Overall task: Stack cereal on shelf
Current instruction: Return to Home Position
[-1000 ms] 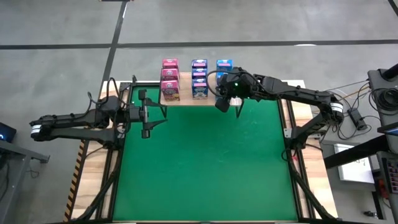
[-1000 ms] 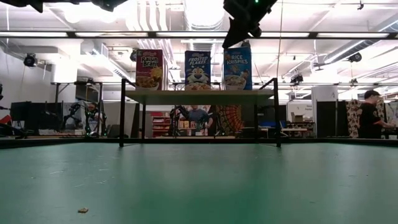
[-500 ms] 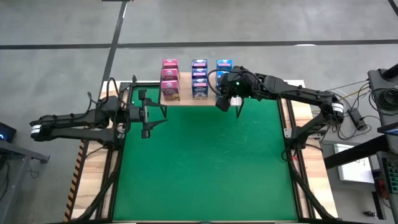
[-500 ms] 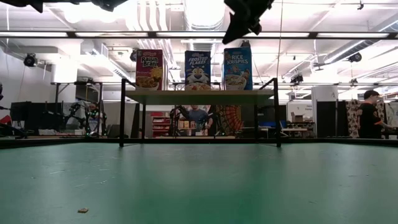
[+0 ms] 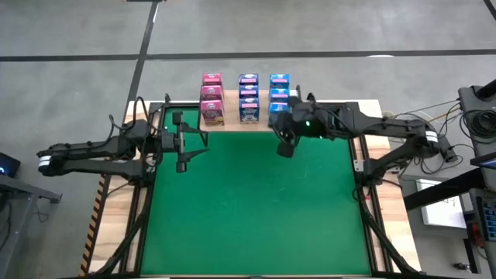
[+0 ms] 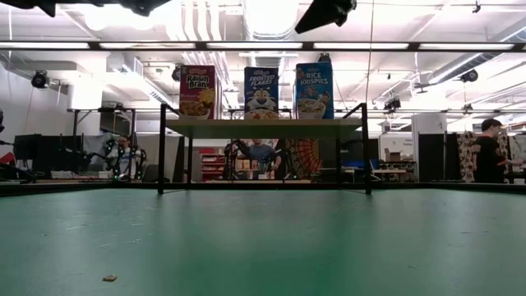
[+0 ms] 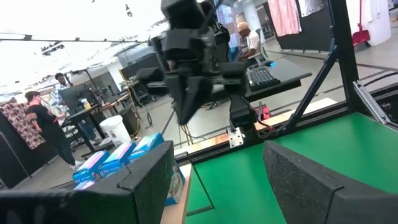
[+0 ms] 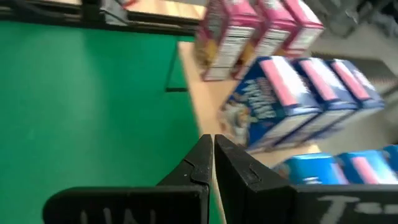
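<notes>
The shelf (image 5: 232,124) stands at the mat's far edge, a light-wood plank on thin black legs (image 6: 162,148). On it stand three rows of cereal boxes: pink (image 5: 211,97), dark blue (image 5: 248,97) and light blue (image 5: 279,87). In the low view their fronts read Raisin Bran (image 6: 197,92), Frosted Flakes (image 6: 261,92) and Rice Krispies (image 6: 314,90). My right gripper (image 5: 284,149) hangs shut and holding nothing over the mat, just near of the shelf's right end, high above the table (image 6: 322,15). My left gripper (image 5: 198,142) waits open, left of the shelf.
The green mat (image 5: 256,209) stretches from the shelf to the near edge, with a small crumb (image 6: 109,278) on it. Black frame rails (image 5: 358,163) border the mat. People stand at desks in the room behind (image 6: 491,156).
My right gripper has drawn back from the shelf's right end toward the table's near edge, rising slightly and rolling somewhat. It has stayed shut. The boxes have kept their places.
</notes>
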